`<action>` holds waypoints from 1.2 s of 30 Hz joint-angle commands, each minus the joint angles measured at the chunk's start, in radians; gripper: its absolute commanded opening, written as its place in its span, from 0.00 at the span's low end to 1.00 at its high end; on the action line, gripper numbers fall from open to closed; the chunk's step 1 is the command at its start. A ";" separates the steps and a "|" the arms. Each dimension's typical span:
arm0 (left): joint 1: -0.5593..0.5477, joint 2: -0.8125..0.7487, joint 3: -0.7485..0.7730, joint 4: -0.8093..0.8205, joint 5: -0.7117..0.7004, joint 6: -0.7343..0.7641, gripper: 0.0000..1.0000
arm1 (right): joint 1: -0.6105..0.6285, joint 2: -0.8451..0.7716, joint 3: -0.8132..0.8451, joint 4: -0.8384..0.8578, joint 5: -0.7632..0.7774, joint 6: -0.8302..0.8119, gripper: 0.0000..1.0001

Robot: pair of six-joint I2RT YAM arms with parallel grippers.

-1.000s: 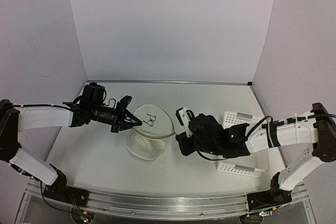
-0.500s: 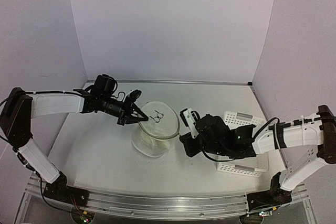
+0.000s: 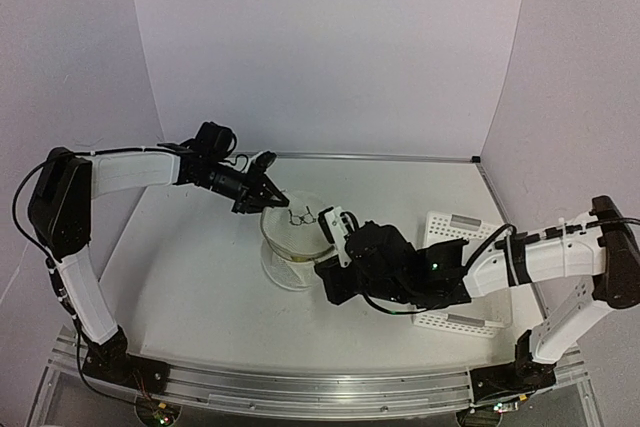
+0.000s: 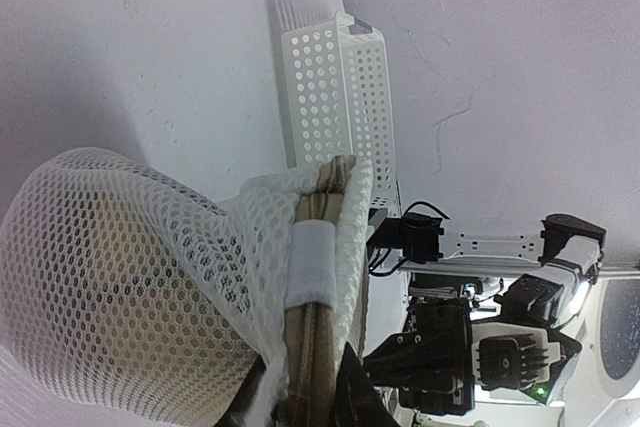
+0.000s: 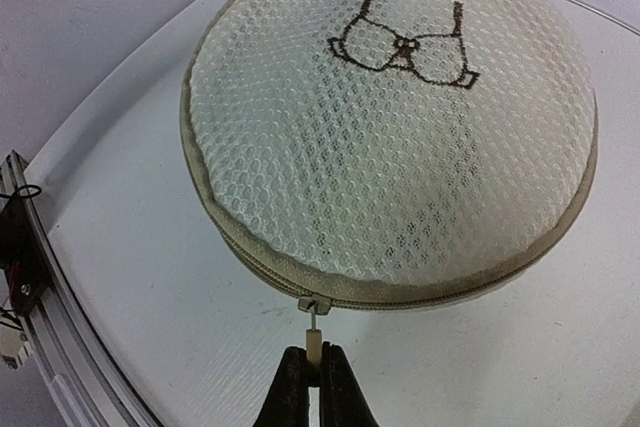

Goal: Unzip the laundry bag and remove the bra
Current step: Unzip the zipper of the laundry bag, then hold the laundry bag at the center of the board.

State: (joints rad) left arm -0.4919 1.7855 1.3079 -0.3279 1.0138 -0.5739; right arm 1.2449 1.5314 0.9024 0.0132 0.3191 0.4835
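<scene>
The bag sits mid-table, between the two grippers, with the basket to its right. Its round mesh face with the bra outline tilts up. The right gripper is at the bag's near edge, jaws pressed together on the zipper pull; the zipper beside it looks closed. The left gripper straddles the far rim, but whether it pinches the rim or has let go cannot be told.
</scene>
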 commanded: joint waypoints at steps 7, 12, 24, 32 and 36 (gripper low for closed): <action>0.091 -0.023 0.095 -0.162 -0.164 0.111 0.39 | 0.007 0.133 0.177 -0.036 0.110 0.091 0.00; 0.122 -0.106 0.070 -0.228 -0.283 0.117 0.53 | 0.007 0.178 0.234 -0.066 0.114 0.091 0.00; 0.109 -0.404 -0.157 -0.251 -0.338 -0.030 0.74 | 0.008 0.248 0.345 -0.081 0.069 0.054 0.00; 0.067 -0.571 -0.436 0.019 -0.275 -0.331 0.77 | 0.007 0.287 0.403 -0.074 0.026 0.046 0.00; 0.057 -0.598 -0.532 0.154 -0.286 -0.466 0.77 | 0.007 0.295 0.418 -0.072 0.007 0.046 0.00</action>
State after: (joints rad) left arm -0.4278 1.2339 0.8406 -0.3920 0.7139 -0.8566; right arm 1.2465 1.8210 1.2690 -0.0868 0.3511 0.5426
